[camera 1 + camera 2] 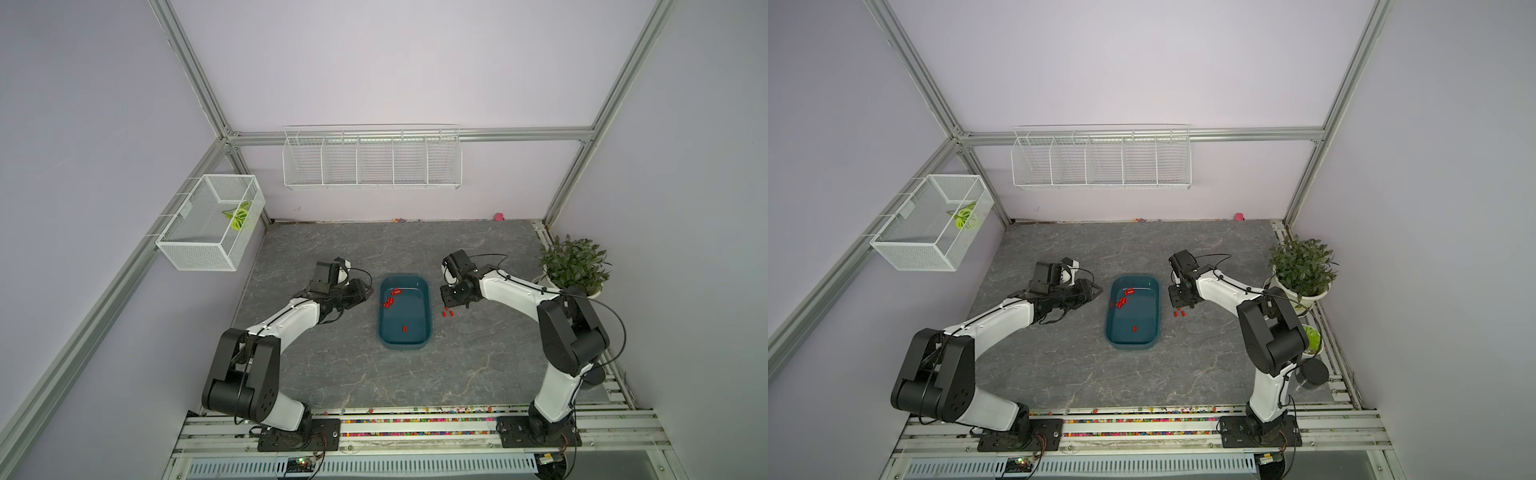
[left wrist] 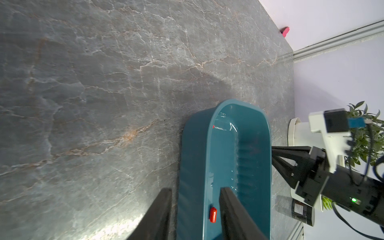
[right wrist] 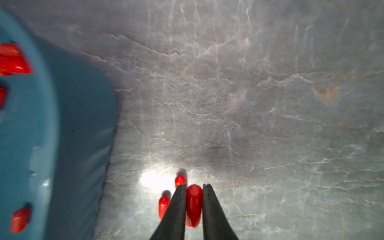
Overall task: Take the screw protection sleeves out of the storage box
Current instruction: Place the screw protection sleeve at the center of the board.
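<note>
The teal storage box lies flat mid-table. Several red screw protection sleeves cluster by its left wall, and one lies nearer the front. Three sleeves lie on the table right of the box. Just above them my right gripper is shut on one sleeve. My left gripper sits at the box's left wall, fingers apart with a gap on each side of the wall. One sleeve shows beside its inner finger.
A potted plant stands at the right edge behind the right arm, with a dark cylinder nearer the front. White wire baskets hang on the left and back walls. Coloured beads line the front rail.
</note>
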Tool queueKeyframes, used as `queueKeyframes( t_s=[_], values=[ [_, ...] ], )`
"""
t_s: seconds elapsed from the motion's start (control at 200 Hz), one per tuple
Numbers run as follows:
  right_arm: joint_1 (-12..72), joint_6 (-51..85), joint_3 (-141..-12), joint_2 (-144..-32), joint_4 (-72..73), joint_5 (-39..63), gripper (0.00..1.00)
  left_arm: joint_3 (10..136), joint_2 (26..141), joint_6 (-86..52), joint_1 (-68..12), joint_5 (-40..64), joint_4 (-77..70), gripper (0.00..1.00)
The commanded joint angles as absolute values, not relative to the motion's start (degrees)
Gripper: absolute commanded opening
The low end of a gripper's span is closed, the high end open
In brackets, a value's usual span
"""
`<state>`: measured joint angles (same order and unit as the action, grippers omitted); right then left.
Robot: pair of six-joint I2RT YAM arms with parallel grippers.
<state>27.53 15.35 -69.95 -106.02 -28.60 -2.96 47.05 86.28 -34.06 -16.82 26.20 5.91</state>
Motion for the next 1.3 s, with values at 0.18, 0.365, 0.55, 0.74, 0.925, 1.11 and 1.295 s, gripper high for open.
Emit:
queueKeyframes(
  t_s=[0.18,0.365,0.55,0.74,0.925,1.11,1.295],
  values=[
    [26.52,15.02,-68.54,-108.96,-25.30,-2.25,0.19,48.49,86.88,-35.63,-18.26,25.14,5.68,0.44],
    [26.47,15.73,-68.29,-109.34,-24.61,-1.96,0.21,47.76,86.51,-36.64,-18.99,24.87,4.55,0.44],
    [26.56,16.13,-68.12,-109.17,-24.62,-2.09,0.23,46.08,85.81,-38.84,-19.68,24.44,1.35,0.44],
    [26.54,16.23,-68.15,-107.62,-25.91,-3.10,0.26,42.95,83.73,-40.55,-20.94,21.29,-2.53,0.45],
    [26.76,16.59,-69.30,-104.93,-28.45,-2.86,0.30,39.73,82.43,-41.71,-20.94,20.69,-6.06,0.44],
    [27.69,16.26,-72.15,-101.22,-33.40,-3.26,0.33,37.36,82.77,-43.55,-20.98,20.37,-11.09,0.44],
    [31.88,16.70,-78.21,-98.40,-38.34,-2.61,0.35,38.44,84.36,-45.43,-20.44,16.47,-8.39,0.44]
  ],
)
